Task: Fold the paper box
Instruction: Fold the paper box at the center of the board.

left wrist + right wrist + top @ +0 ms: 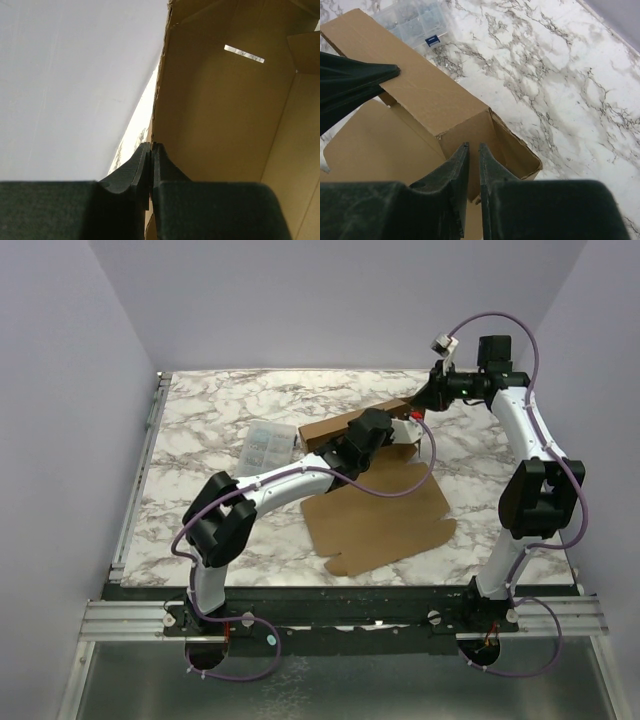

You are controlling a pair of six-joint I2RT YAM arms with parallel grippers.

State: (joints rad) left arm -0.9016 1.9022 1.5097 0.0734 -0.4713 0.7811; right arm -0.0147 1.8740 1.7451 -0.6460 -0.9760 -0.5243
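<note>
Paper box material: the paper box (pixel 385 520) is plain brown cardboard; matte, thin, with raw cut edges and straight creases
Paper box shape: partly folded; a flat die-cut sheet with notched edges lies on the table, and one long wall (pixel 430 92) stands up from its far side; a narrow slot (pixel 244 53) is cut in the inner panel; a small end flap (pixel 517 152) bends around the right corner
Place: about the middle of the table, slightly to the right, between the two arms
Direction: the long axis runs left to right across the table, with the right end a little farther from the arm bases; the flat part spreads toward the bases
Left gripper: the left gripper (pixel 151 146) has its black fingers pressed together on the upper edge of the long wall
Right gripper: the right gripper (pixel 472 146) shows only a thin gap, at the right end of the wall; I cannot tell whether cardboard is pinched
Table: the table (pixel 220 410) is white marble pattern with grey veins; smooth
Plastic case: the plastic case (pixel 268 445) is clear, with compartments; just left of the wall
</note>
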